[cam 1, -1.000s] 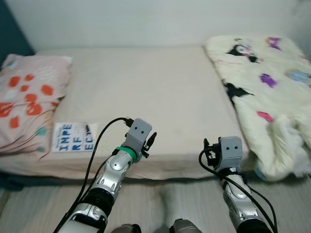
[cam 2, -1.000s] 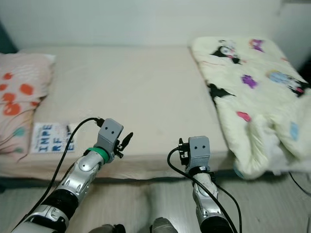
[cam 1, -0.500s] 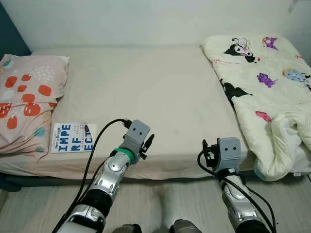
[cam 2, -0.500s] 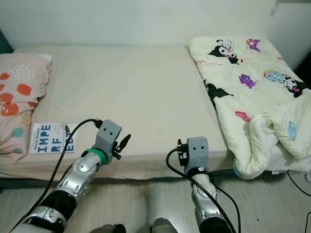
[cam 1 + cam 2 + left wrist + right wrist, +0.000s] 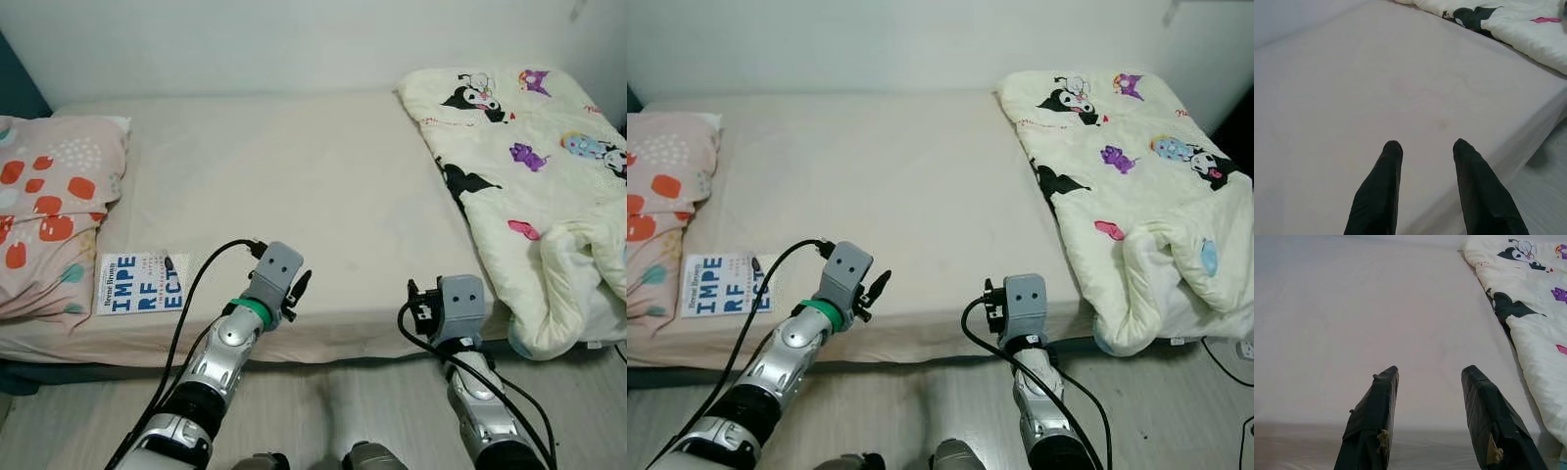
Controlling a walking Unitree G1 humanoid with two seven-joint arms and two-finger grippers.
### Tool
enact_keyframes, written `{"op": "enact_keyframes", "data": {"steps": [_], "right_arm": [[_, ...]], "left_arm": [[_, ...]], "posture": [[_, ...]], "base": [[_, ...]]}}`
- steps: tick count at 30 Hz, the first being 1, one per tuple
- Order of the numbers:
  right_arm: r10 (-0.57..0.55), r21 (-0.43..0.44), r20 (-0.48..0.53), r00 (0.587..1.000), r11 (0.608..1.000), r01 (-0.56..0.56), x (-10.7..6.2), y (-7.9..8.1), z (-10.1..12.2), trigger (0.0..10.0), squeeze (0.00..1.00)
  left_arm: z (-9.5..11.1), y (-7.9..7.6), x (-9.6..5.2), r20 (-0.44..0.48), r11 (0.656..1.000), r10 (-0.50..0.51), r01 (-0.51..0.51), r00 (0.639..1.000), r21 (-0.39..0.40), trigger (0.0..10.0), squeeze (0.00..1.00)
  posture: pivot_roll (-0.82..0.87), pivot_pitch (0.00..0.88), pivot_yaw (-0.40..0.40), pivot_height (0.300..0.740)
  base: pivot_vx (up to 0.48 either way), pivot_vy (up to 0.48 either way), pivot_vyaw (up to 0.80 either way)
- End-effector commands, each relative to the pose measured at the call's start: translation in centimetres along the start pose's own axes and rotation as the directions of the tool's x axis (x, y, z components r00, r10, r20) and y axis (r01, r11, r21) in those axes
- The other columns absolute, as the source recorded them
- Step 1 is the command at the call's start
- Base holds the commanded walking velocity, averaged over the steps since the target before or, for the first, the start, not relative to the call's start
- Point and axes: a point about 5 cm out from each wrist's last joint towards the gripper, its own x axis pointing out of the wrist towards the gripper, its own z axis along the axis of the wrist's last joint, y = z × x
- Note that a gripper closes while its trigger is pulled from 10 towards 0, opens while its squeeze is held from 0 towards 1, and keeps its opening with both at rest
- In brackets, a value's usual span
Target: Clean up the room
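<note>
While both arms are hovering at the bed (image 5: 294,176) front edge, you're seeing left gripper (image 5: 1422,147) and right gripper (image 5: 1430,374) parted, empty | puffy cartoon-print quilt (image 5: 529,166) bunching at right edge, its corner cut off | flat book (image 5: 140,283) lying at left front corner.

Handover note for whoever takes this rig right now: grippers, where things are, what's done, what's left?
Left gripper: open, empty, at the bed's near edge.
Right gripper: open, empty, also at the near edge.
Book: flat on the bed's near left corner, beside the pillow.
Blanket: rumpled along the bed's right side, spilling over the corner.
Done: nothing visibly tidied.
Left: probably remove the book, straighten the blanket.
</note>
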Motion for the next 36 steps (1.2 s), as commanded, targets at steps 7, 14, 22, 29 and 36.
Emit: {"op": "enact_keyframes", "data": {"steps": [7, 14, 22, 29, 36], "right_arm": [[0.007, -0.009, -0.027, 1.000, 1.000, -0.007, -0.26, -0.09, -0.47, 10.0, 0.00], [0.006, -0.005, -0.029, 1.000, 1.000, -0.007, -0.28, -0.07, -0.50, 10.0, 0.00], [0.001, 0.009, -0.042, 0.999, 1.000, 0.000, -0.30, -0.12, -0.67, 10.0, 0.00], [-0.001, 0.001, -0.043, 0.999, 1.000, 0.001, -0.25, -0.12, -0.64, 10.0, 0.00], [0.001, 0.001, -0.043, 0.999, 1.000, -0.001, -0.19, -0.03, -0.63, 10.0, 0.00]], "left_arm": [[-0.39, -0.45, -0.33, -0.004, 0.999, -0.027, 0.027, 1.000, 0.019, 10.0, 0.00], [-0.42, -0.46, -0.35, -0.007, 0.999, -0.027, 0.027, 1.000, 0.018, 10.0, 0.00], [-0.49, -0.48, -0.35, -0.012, 1.000, -0.026, 0.026, 1.000, 0.017, 10.0, 0.00], [-0.50, -0.43, -0.34, -0.015, 1.000, -0.024, 0.024, 1.000, 0.018, 10.0, 0.00], [-0.48, -0.33, -0.31, -0.017, 1.000, -0.022, 0.023, 1.000, 0.022, 10.0, 0.00]], "posture": [[-0.15, 0.009, 0.052, 0.740], [-0.15, 0.011, 0.052, 0.740], [-0.14, 0.014, 0.053, 0.740], [-0.14, 0.013, 0.054, 0.740], [-0.14, 0.011, 0.057, 0.740]], "base": [[0.000, -0.480, 0.00], [0.000, -0.472, 0.00], [0.000, -0.412, -0.53], [0.000, -0.265, -0.22], [0.000, 0.000, 0.00]]}}
